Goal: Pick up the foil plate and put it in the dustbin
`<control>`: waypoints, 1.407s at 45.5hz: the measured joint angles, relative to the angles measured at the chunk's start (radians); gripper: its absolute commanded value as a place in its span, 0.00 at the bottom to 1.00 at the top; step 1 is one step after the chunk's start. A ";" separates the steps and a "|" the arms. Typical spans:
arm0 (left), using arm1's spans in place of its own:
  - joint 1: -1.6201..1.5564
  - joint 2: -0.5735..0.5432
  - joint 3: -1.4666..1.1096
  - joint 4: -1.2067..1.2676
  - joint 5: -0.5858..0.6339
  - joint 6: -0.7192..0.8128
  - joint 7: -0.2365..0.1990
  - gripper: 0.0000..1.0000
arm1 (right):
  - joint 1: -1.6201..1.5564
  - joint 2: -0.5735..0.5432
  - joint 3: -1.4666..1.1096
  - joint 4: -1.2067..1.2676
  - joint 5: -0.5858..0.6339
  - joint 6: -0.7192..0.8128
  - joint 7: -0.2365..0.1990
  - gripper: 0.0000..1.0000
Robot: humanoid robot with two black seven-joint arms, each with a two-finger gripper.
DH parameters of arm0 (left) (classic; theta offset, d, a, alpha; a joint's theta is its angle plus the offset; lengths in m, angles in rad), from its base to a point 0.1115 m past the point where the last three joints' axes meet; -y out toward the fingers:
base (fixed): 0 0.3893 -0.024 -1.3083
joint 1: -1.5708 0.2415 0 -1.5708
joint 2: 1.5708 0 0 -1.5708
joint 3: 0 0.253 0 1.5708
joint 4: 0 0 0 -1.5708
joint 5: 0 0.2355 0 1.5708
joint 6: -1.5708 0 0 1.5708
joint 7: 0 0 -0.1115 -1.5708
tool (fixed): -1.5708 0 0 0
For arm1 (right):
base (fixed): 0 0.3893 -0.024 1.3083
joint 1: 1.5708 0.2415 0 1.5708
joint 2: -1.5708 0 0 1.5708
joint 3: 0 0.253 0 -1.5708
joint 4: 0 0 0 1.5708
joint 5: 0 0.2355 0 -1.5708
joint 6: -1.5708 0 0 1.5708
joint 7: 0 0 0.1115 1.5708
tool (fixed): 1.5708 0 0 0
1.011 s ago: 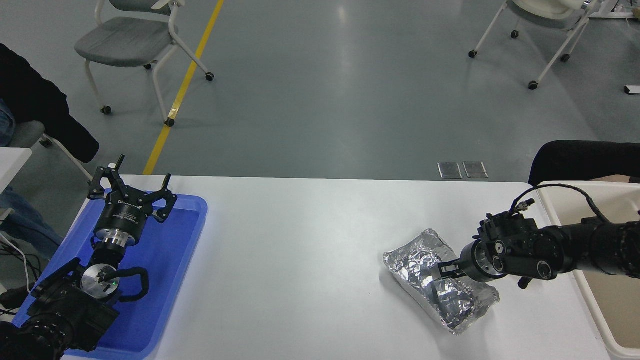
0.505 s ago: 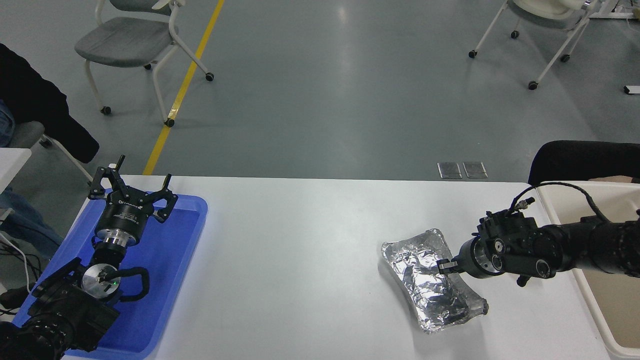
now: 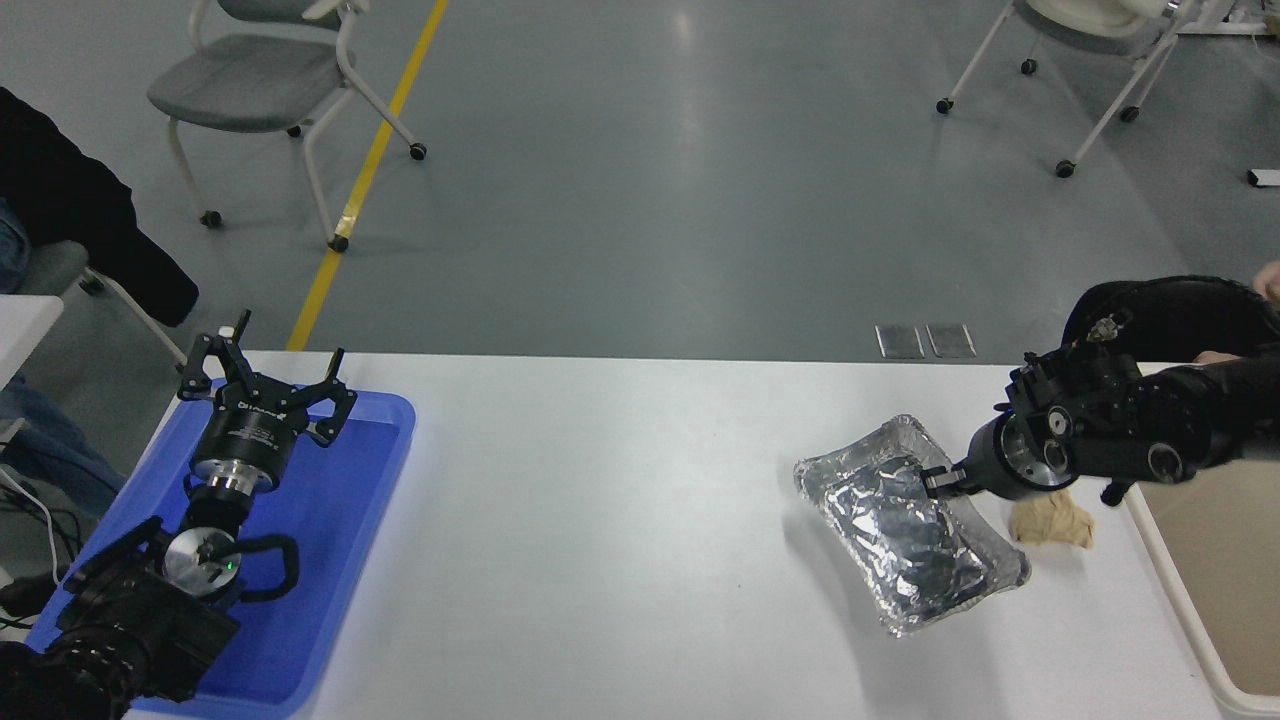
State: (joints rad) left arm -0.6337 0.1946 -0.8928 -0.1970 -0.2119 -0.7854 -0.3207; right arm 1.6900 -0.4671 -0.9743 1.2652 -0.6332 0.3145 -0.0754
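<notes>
Even, bright overhead light; the foil plate (image 3: 905, 525) in my right gripper (image 3: 938, 482) glints and throws a soft shadow on the table (image 3: 600, 500) beneath. That moving gripper looks slightly blurred.

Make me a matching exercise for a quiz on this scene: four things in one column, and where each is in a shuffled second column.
Things:
1. foil plate
2. left gripper
3. tan doughy lump
4. dustbin

Places:
A. over the blue tray, fingers spread
B. at the table's right edge
C. pinched at its rim by the right gripper
D. on the table between plate and bin

Pairs: 1-C, 2-A, 3-D, 4-B
</notes>
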 measured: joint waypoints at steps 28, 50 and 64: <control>0.000 0.002 0.000 0.000 0.000 0.000 0.000 1.00 | 0.587 -0.010 -0.198 0.217 0.170 0.221 -0.009 0.00; 0.002 0.002 0.000 0.000 0.000 0.000 -0.002 1.00 | 0.666 -0.108 -0.387 0.209 0.069 0.269 -0.009 0.00; 0.002 0.001 0.000 0.000 0.000 0.000 -0.002 1.00 | 0.536 -0.410 -0.405 0.023 -0.231 0.253 -0.002 0.00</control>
State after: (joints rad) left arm -0.6319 0.1960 -0.8927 -0.1969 -0.2116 -0.7854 -0.3222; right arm 2.2262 -0.8772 -1.3791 1.2879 -0.8644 0.5678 -0.0778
